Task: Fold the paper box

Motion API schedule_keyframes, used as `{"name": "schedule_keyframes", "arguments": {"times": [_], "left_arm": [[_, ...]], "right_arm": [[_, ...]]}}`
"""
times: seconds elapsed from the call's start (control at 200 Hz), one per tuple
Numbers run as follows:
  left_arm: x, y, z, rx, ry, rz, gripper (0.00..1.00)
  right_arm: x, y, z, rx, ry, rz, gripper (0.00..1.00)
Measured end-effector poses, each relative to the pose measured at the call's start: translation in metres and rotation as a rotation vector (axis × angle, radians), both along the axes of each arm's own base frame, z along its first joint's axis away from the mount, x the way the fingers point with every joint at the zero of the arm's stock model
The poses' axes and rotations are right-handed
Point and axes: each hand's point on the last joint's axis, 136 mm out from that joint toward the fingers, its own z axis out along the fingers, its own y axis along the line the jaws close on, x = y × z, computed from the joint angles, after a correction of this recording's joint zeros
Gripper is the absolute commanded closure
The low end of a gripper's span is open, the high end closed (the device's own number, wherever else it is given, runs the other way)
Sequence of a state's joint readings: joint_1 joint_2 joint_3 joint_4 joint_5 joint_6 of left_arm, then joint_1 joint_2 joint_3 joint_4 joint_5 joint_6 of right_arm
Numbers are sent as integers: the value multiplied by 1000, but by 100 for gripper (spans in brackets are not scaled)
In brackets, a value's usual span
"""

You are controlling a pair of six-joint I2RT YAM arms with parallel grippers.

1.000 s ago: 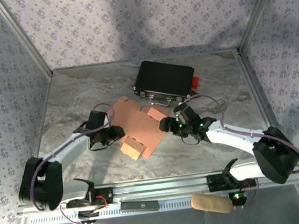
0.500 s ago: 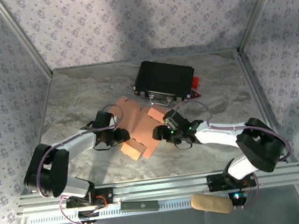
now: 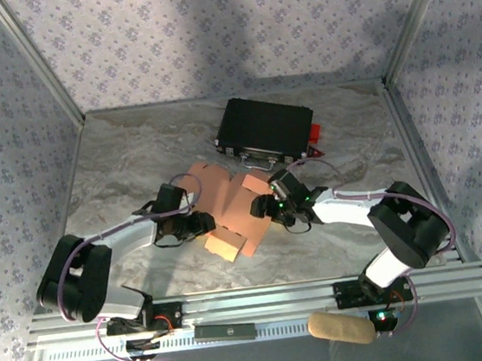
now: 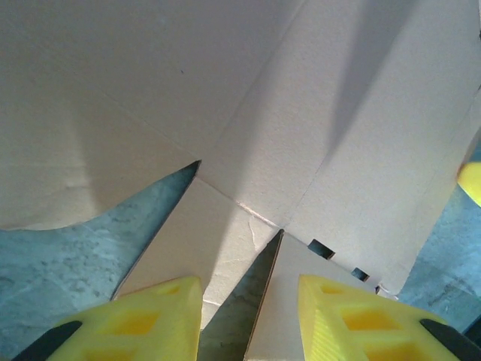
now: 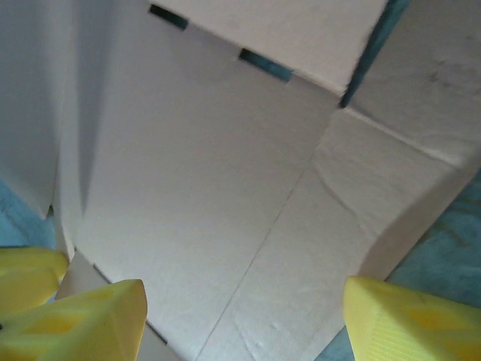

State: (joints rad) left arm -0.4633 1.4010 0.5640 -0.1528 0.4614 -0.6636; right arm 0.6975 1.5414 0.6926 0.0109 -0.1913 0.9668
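Observation:
The paper box is a salmon-orange flat cut-out with flaps, lying in the middle of the table just in front of the black case. My left gripper is at its left edge, open, yellow fingers straddling two side flaps of the sheet. My right gripper is at its right edge, also open, wide yellow fingertips over the pale cardboard panel. Neither holds anything. The sheet's left part looks slightly raised and creased.
A black hard case with metal latches and a red tab lies behind the sheet. The marble-pattern tabletop is walled by patterned panels and metal posts. A tan roll and a dark bar lie by the front rail.
Both grippers have moved inward onto the sheet, the left from its left side, the right from its right side. The sheet shifted slightly and its front flaps bunched.

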Motion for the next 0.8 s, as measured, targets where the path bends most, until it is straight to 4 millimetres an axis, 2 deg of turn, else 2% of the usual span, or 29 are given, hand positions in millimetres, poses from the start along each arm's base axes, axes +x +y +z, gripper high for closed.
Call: {"name": "schedule_keyframes", "arguments": {"times": [0.285,0.54,0.8], "left_arm": [[-10,-4,5,-3,5,-33,58],[-17,-11,-7,15,16,-89,59],[-14,-16,-9,31,17,-106,62]], "right_arm": [[18,-7,1,20,5,12,29],[20,-5,1,24,8,30,29],[21,-8,1,25,4,36,29]]}}
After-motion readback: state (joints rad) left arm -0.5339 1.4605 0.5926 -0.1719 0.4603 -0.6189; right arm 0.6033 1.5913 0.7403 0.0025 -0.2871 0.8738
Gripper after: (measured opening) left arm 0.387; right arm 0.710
